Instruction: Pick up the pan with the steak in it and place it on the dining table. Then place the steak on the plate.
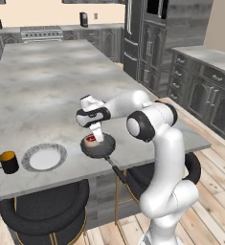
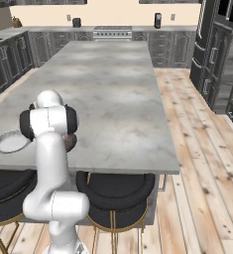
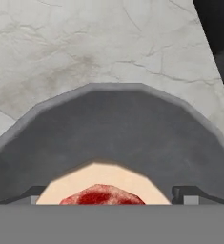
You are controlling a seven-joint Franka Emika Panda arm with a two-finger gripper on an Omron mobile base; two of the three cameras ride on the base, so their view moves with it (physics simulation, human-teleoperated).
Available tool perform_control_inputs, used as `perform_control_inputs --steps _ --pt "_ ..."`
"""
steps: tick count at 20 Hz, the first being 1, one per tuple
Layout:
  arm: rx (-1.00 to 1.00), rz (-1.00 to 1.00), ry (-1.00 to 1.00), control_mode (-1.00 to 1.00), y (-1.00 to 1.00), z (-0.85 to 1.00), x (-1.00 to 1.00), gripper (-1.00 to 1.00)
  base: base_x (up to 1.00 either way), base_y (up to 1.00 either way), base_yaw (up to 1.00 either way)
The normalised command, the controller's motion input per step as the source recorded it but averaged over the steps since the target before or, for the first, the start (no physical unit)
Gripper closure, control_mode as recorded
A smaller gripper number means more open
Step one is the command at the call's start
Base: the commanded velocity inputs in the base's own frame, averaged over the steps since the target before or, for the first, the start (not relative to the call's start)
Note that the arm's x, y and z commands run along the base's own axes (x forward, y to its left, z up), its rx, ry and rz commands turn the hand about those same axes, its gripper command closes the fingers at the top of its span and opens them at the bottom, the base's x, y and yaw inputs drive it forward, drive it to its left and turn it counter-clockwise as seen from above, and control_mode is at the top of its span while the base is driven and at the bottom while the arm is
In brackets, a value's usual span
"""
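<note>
The black pan (image 1: 100, 149) sits on the dining table (image 1: 47, 86) near its front edge, and its long handle (image 1: 117, 170) sticks out past that edge. The steak (image 1: 90, 140) lies inside it, red with a pale rim. My gripper (image 1: 97, 136) points down over the steak, open. In the hand view the steak (image 3: 101, 187) lies between my two fingertips (image 3: 37, 199), with the pan's dark floor (image 3: 113, 124) beyond it. The plate (image 1: 43, 157), white with a grey ridged rim, rests on the table left of the pan. The right base view shows the plate (image 2: 11, 142) beside my arm, which hides most of the pan (image 2: 71, 144).
A black mug (image 1: 7, 162) with orange contents stands left of the plate. Black round stools (image 1: 42, 210) are tucked under the table's front edge. Dark cabinets and a counter (image 1: 205, 81) line the right side, beyond a strip of wooden floor.
</note>
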Motion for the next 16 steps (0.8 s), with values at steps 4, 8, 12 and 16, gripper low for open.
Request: perform_control_inputs --steps 4,8,12,16 --pt "0.12 -0.07 -0.06 -1.0 0.0 0.72 -0.28 1.0 0.0 0.0 0.0" --pt "0.14 -0.03 -0.09 -1.0 0.0 0.85 -0.5 1.0 0.0 0.0 0.0" --pt "0.11 0.01 -0.16 -1.0 -0.01 0.4 -0.92 1.0 0.0 0.0 0.0" --pt "0.14 0.02 -0.19 -1.0 -0.01 0.1 -0.98 1.0 0.0 0.0 0.0"
